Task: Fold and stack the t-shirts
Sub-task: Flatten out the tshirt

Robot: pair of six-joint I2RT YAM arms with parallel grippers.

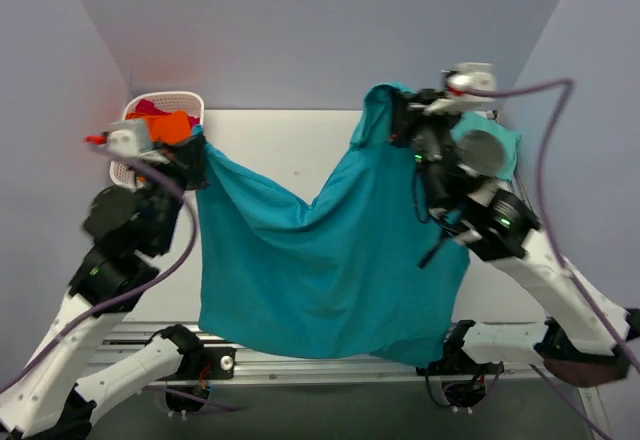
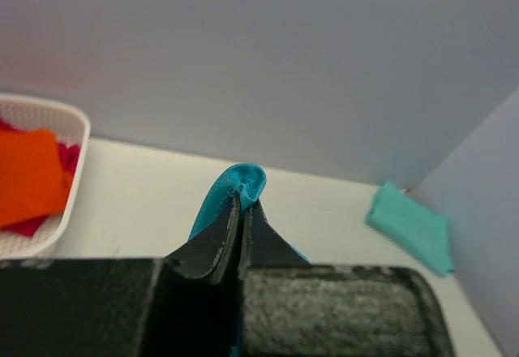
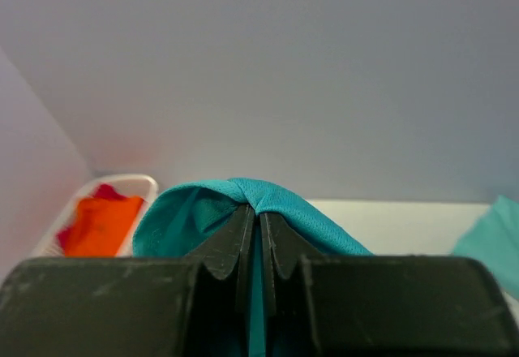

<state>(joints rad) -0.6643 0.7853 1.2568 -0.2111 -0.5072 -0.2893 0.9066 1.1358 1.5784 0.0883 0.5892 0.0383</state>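
Note:
A deep teal t-shirt hangs spread in the air between my two arms, sagging in the middle, its lower edge near the table's front edge. My left gripper is shut on its left top corner; the pinched cloth shows above the tips in the left wrist view. My right gripper is shut on its right top corner. A folded mint-green t-shirt lies at the back right, partly hidden by my right arm, and also shows in the left wrist view. Orange and magenta-red t-shirts lie in the basket.
A white lattice basket stands at the back left corner, right behind my left gripper. Grey walls close in the table at the back and both sides. A metal rail runs along the near edge.

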